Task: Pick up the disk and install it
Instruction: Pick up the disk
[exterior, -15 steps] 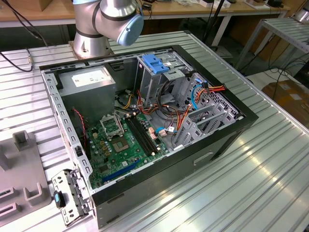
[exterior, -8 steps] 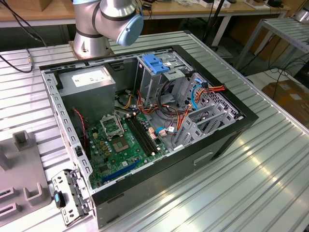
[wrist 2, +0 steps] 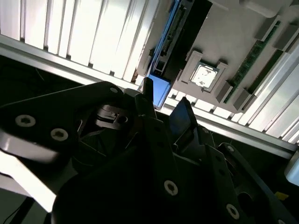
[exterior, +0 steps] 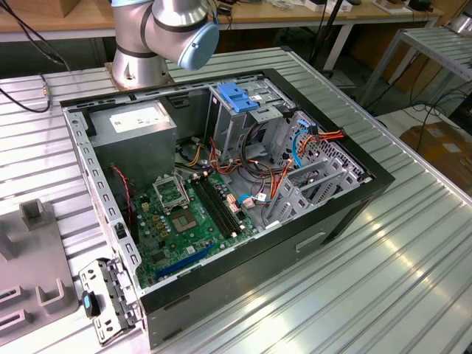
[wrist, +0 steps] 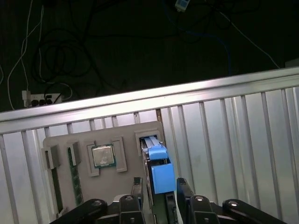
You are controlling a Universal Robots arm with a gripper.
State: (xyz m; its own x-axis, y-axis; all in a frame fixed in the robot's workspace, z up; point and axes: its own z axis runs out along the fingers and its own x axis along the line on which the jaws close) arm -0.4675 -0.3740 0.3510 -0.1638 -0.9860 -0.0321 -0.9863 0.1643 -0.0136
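In the middle of the exterior view sits an open computer case (exterior: 221,184) on a ribbed metal tabletop (exterior: 383,280). The arm (exterior: 158,29) stands behind it, at the top of the frame. A grey tray (exterior: 33,258) lies at the exterior view's lower left. A white label (exterior: 136,118) sits on a grey box inside the case. Its print is too small to tell.

In the first wrist view the gripper (wrist: 160,193) hangs over the tray (wrist: 60,140). The disk (wrist: 159,170) stands on its edge in a slot there, near a square chip (wrist: 103,155). Its blue end is the part nearest the gripper. Its long side seems to run straight away from the gripper. The fingers (wrist: 137,186) are spread, one on each side of the blue end. I cannot tell if they touch it.

In the second wrist view the disk (wrist 2: 160,91) again has its blue end between the spread fingers (wrist 2: 184,114) of the gripper (wrist 2: 164,95). A bright gap shows beside one finger. The chip (wrist 2: 204,74) lies just beside the disk on the tray (wrist 2: 233,23).
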